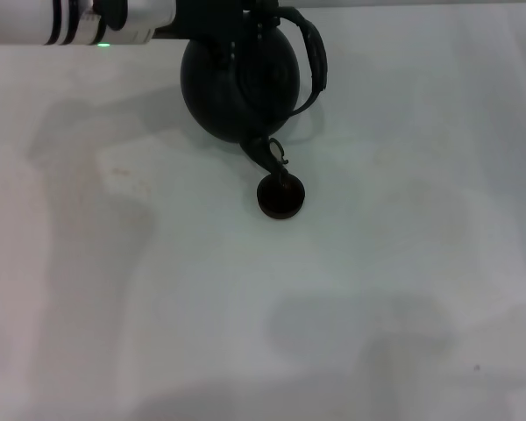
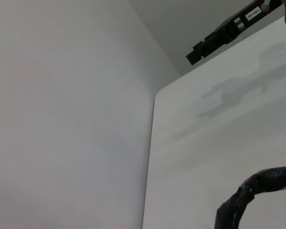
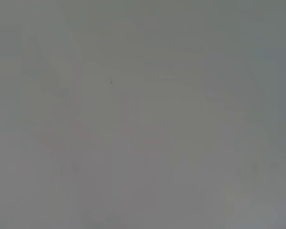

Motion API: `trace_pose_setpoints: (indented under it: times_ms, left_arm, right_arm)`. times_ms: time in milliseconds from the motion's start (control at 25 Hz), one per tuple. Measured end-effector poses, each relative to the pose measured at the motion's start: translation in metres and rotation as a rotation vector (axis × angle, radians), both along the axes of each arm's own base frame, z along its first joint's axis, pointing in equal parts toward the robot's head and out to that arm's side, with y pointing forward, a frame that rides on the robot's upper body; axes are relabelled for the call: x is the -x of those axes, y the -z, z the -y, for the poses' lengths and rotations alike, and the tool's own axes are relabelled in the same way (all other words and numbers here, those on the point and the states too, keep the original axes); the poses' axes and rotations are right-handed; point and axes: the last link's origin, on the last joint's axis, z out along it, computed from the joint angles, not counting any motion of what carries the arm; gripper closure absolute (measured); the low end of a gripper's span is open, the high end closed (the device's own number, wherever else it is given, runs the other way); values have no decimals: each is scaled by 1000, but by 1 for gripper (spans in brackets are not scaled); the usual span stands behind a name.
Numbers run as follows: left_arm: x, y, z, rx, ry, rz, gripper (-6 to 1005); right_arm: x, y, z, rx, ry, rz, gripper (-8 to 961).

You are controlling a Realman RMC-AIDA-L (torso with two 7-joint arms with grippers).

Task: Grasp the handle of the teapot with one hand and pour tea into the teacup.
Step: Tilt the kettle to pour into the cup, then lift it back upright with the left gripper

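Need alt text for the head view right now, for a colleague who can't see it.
The black teapot is tilted with its spout over the small teacup on the white table. The left arm reaches in from the top left to the pot; its end effector is hidden. The right arm is out of view.

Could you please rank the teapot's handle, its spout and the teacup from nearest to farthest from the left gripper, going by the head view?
The left gripper is at the top of the view, on the teapot.
1. Handle: at the top of the pot, just right of the gripper.
2. Spout: at the pot's lower front, pointing toward the robot.
3. Teacup: on the table directly under the spout's tip.
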Motion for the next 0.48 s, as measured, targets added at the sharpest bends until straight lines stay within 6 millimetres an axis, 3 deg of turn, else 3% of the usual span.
trace_pose_setpoints:
  times_ms: [480]
  left_arm:
    - [5,1,3,-3,-17,12,887]
  right_arm:
    - [-1,0,-1,6,12,2,127]
